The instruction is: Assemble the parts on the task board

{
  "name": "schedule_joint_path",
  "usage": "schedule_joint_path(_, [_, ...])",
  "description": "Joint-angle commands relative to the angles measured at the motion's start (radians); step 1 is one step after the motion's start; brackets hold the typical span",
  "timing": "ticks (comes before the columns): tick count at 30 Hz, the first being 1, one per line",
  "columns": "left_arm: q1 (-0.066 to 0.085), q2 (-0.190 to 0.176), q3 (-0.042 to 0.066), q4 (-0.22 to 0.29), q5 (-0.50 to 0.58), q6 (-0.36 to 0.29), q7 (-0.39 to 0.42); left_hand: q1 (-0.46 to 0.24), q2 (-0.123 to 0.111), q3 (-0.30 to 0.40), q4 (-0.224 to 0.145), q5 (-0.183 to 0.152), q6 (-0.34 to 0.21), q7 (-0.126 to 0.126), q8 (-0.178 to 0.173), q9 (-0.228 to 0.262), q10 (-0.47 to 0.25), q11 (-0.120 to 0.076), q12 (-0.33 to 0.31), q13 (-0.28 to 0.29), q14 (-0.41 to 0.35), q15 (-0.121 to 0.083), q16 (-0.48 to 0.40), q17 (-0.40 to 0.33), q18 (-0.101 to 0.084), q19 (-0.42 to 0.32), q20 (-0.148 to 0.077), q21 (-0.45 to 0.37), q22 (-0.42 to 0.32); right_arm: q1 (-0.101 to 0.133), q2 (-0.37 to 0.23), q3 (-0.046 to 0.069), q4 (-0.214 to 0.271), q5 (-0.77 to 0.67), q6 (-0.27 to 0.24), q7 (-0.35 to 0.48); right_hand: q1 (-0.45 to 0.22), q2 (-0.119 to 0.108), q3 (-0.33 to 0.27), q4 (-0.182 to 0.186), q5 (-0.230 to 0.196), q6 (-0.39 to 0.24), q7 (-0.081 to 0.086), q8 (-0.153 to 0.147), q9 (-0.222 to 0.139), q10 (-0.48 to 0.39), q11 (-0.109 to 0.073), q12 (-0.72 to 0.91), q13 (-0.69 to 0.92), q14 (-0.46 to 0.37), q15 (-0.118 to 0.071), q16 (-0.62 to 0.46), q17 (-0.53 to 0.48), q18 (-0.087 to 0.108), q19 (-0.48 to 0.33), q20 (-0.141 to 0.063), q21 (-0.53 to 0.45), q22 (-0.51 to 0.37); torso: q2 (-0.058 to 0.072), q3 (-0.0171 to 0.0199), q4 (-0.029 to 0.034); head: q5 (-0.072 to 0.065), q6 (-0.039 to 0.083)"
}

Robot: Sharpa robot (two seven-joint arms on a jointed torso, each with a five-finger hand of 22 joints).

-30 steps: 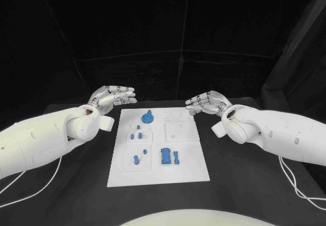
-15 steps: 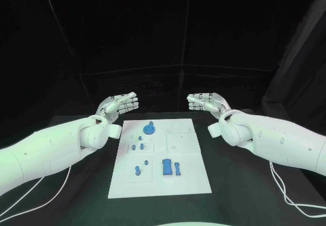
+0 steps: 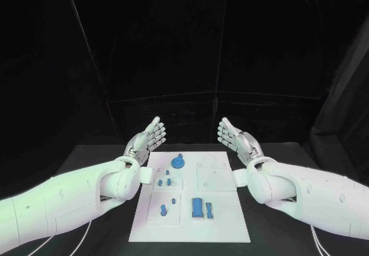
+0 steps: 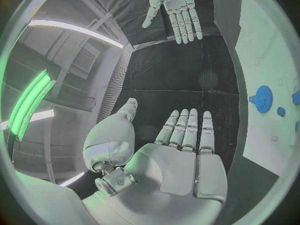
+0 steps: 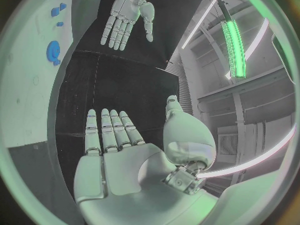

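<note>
The left robot hand (image 3: 148, 136) and right robot hand (image 3: 233, 137) are raised at the far end of the task board (image 3: 231, 213), fingers straight and apart, holding nothing. The board lies on the black tabletop (image 3: 100, 160) between the arms. Its small blue parts (image 3: 201, 208) are hard to tell apart; only a round gear-like part (image 3: 178, 161) reads clearly.

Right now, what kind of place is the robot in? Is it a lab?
Probably a robot test lab or workshop. A white task board with small blue parts lies on a black table, dark curtains hang behind, and each robot hand, left and right, is held open above it.
</note>
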Motion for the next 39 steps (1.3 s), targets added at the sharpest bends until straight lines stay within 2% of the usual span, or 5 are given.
schedule_joint_path(1, [-0.012,-0.015,0.014,0.064,-0.035,-0.224,0.040,-0.165,0.002,-0.049,0.001,-0.008,-0.128,-0.025,-0.008,-0.003,-0.136,-0.031,-0.007,-0.003,-0.130,-0.018,-0.026,-0.003,-0.084,-0.105,-0.035,-0.008,-0.087,-0.005,-0.011,0.004,0.040,0.111,-0.158,0.073,-0.184,-0.006,0.065,0.002,-0.021,-0.125,-0.033,-0.008,-0.005,-0.139,-0.021,-0.007,-0.004,-0.143,-0.009,-0.008,-0.004,-0.099,-0.125,-0.098,-0.034,-0.005,-0.001,0.0028,0.0031,0.001,0.002])
schedule_joint_path(2, [-0.017,-0.020,0.018,0.082,-0.037,-0.247,0.043,-0.179,0.002,-0.053,0.001,-0.008,-0.139,-0.025,-0.008,-0.003,-0.148,-0.031,-0.007,-0.003,-0.142,-0.018,-0.026,-0.003,-0.084,-0.114,-0.038,-0.008,-0.087,-0.007,-0.013,0.005,0.049,0.118,-0.167,0.077,-0.200,-0.006,0.065,0.002,-0.021,-0.135,-0.033,-0.008,-0.005,-0.151,-0.021,-0.007,-0.004,-0.155,-0.009,-0.008,-0.004,-0.099,-0.135,-0.098,-0.034,-0.005,-0.001,0.0028,0.0031,0.001,0.002])
schedule_joint_path(3, [-0.021,-0.024,0.022,0.099,-0.040,-0.268,0.045,-0.193,0.002,-0.057,0.001,-0.008,-0.150,-0.025,-0.008,-0.003,-0.159,-0.031,-0.007,-0.003,-0.152,-0.018,-0.026,-0.003,-0.084,-0.122,-0.110,-0.008,-0.087,-0.009,-0.015,0.006,0.056,0.123,-0.174,0.079,-0.214,-0.006,0.065,0.002,-0.021,-0.145,-0.033,-0.008,-0.005,-0.162,-0.021,-0.007,-0.004,-0.166,-0.009,-0.008,-0.004,-0.099,-0.144,-0.098,-0.034,-0.005,-0.001,0.0028,0.0031,0.001,0.002])
schedule_joint_path(11, [-0.039,-0.043,0.041,0.172,-0.050,-0.362,0.054,-0.288,0.002,-0.153,0.001,-0.008,-0.224,-0.025,-0.008,-0.003,-0.237,-0.031,-0.007,-0.003,-0.227,-0.018,-0.026,-0.003,-0.084,-0.182,-0.110,-0.008,-0.087,-0.010,-0.018,0.007,0.064,0.129,-0.184,0.083,-0.321,-0.006,0.065,0.002,-0.021,-0.217,-0.033,-0.008,-0.005,-0.242,-0.021,-0.007,-0.004,-0.249,-0.009,-0.008,-0.004,-0.099,-0.218,-0.098,-0.034,-0.005,-0.001,0.0028,0.0031,0.001,0.002])
schedule_joint_path(39, [-0.040,-0.044,0.041,0.173,-0.050,-0.363,0.054,-0.519,0.002,-0.153,0.001,-0.008,-0.405,-0.025,-0.008,-0.003,-0.429,-0.031,-0.007,-0.003,-0.409,-0.018,-0.026,-0.003,-0.084,-0.330,-0.110,-0.008,-0.087,-0.010,-0.018,0.007,0.064,0.129,-0.184,0.083,-0.581,-0.006,0.065,0.002,-0.021,-0.392,-0.033,-0.008,-0.005,-0.440,-0.021,-0.007,-0.004,-0.450,-0.009,-0.008,-0.004,-0.099,-0.396,-0.098,-0.034,-0.005,-0.001,0.0028,0.0031,0.001,0.002])
